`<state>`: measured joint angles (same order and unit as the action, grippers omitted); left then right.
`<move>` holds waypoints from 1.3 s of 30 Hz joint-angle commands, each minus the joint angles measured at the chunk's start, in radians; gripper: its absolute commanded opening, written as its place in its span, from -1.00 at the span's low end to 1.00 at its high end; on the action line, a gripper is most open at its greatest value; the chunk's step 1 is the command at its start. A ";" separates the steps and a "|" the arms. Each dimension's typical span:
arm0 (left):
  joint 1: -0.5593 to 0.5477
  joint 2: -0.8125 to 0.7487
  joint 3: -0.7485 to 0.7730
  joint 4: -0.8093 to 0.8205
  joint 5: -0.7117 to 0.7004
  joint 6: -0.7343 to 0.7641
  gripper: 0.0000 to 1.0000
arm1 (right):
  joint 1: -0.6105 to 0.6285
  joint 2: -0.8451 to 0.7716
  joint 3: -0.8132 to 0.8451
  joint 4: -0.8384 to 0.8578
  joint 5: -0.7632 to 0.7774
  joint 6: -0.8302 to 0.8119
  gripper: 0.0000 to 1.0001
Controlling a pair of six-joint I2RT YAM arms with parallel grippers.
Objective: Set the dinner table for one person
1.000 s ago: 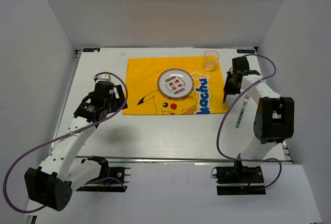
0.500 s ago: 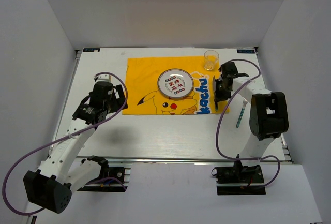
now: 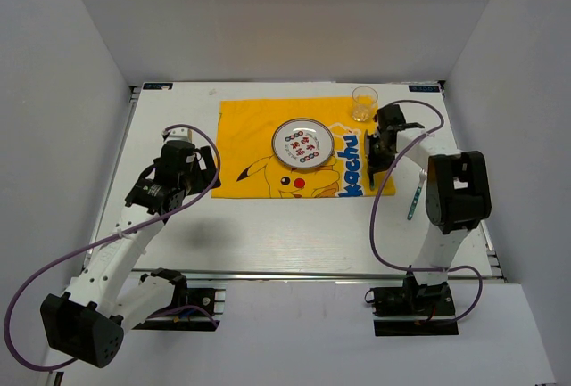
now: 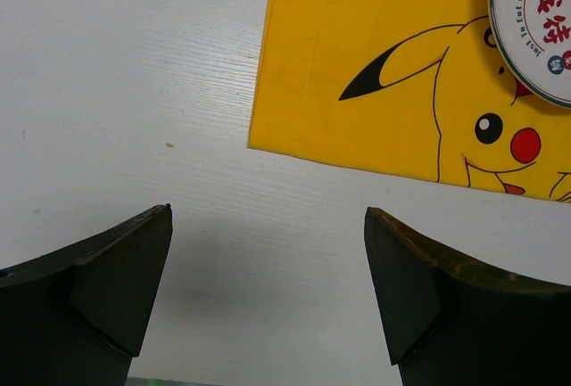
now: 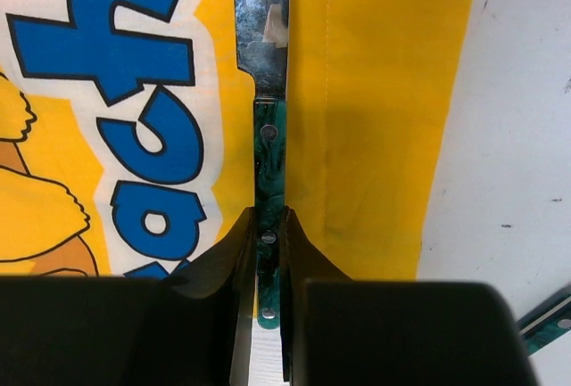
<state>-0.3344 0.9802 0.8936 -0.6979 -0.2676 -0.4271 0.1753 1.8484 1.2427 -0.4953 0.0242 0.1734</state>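
Knife (image 5: 269, 150) clenched by its green handle in the right pincer (image 5: 266, 221), blade sticking straight out, just right of the plate (image 3: 303, 143).

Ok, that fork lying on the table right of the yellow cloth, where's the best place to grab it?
Best take the fork by its teal handle, coming straight down, jaws across its narrow width. It lies flat on the dinner table, so only its long sides offer a grip.
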 commanded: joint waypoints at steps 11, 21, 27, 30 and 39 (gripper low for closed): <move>-0.003 -0.011 -0.005 0.015 0.014 0.008 0.96 | 0.004 0.008 0.074 -0.009 0.016 0.011 0.00; -0.003 -0.025 -0.004 0.014 0.013 0.007 0.96 | -0.011 -0.182 0.011 -0.054 0.066 0.118 0.78; -0.003 -0.040 -0.004 0.003 -0.002 0.004 0.96 | -0.054 -0.406 -0.220 -0.058 0.218 0.290 0.78; -0.003 -0.034 0.001 -0.005 -0.007 0.001 0.96 | -0.092 -0.465 -0.253 -0.135 0.357 0.337 0.79; -0.003 -0.052 -0.001 -0.002 -0.001 0.001 0.96 | -0.232 -0.512 -0.390 -0.082 0.333 0.265 0.79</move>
<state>-0.3344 0.9596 0.8921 -0.7017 -0.2657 -0.4271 -0.0315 1.3266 0.8482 -0.6189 0.3470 0.4610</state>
